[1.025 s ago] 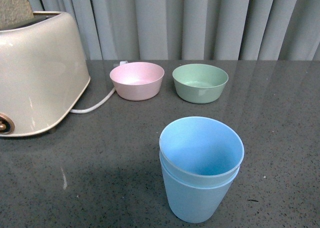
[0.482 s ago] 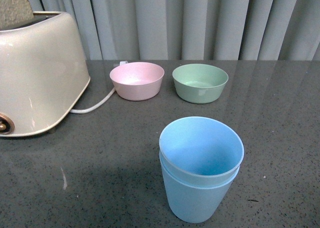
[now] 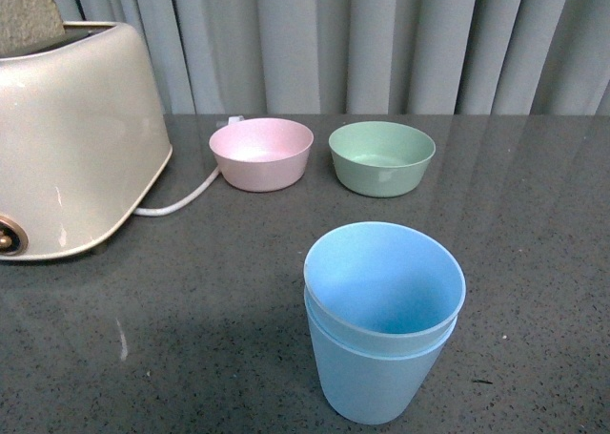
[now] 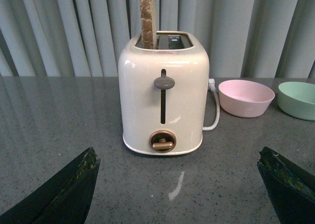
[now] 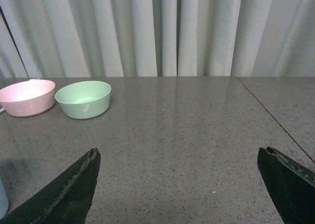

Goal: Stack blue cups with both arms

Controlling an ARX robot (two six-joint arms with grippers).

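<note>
Two end effectors are seen only in the wrist views, each spread wide with nothing between its fingers: the left end effector [image 4: 179,184] faces the toaster [image 4: 163,93], and the right end effector [image 5: 179,184] looks over bare table [image 5: 197,135]. Neither is found in the front view, so both are judged to be drawn back clear of the work. Over the last second nothing in the front view has moved; the blue cups [image 3: 383,320] sit exactly as they did, one nested inside the other, upright, with the inner rim standing just above the outer. From this stillness, and from the empty fingers, the stacking is judged complete and only a retreat to rest is left. Seen from the front, the stack stands at about 6 o'clock on the table, the pink bowl [image 3: 261,153] at about 11 o'clock from it and the green bowl [image 3: 381,156] near 12 o'clock, both well apart from it. A slice of bread [image 4: 147,21] standing in the toaster's slot is shown most clearly by the left wrist view, along with the lever and knob. Only a sliver of pale blue at the frame's edge is given by the right wrist view.
</note>
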